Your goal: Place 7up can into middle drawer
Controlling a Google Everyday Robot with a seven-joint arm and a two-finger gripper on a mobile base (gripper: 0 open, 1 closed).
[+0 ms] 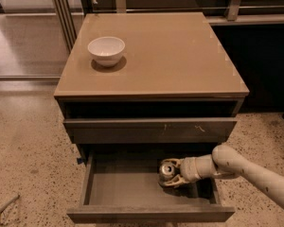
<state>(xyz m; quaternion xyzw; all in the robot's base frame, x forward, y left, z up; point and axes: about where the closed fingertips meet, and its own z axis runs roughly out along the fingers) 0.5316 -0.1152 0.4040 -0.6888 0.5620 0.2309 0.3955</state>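
One 7up can (169, 169): small metal cylinder, silver top with its opening facing up, inside the middle drawer (125, 186), right of centre. Whether it touches the drawer floor cannot be told. Gripper (165, 173): two pale fingers are opening at the can. Smooth cream arm (255, 173) reaches in from the right. Drawer pulled out; flat grey floor, thin walls. Above it, one shut grey drawer front (132, 130) with pale scratches. Glossy tan cabinet top (175, 56) bears one round white bowl (106, 50), back left. Speckled stone floor (28, 155) around.
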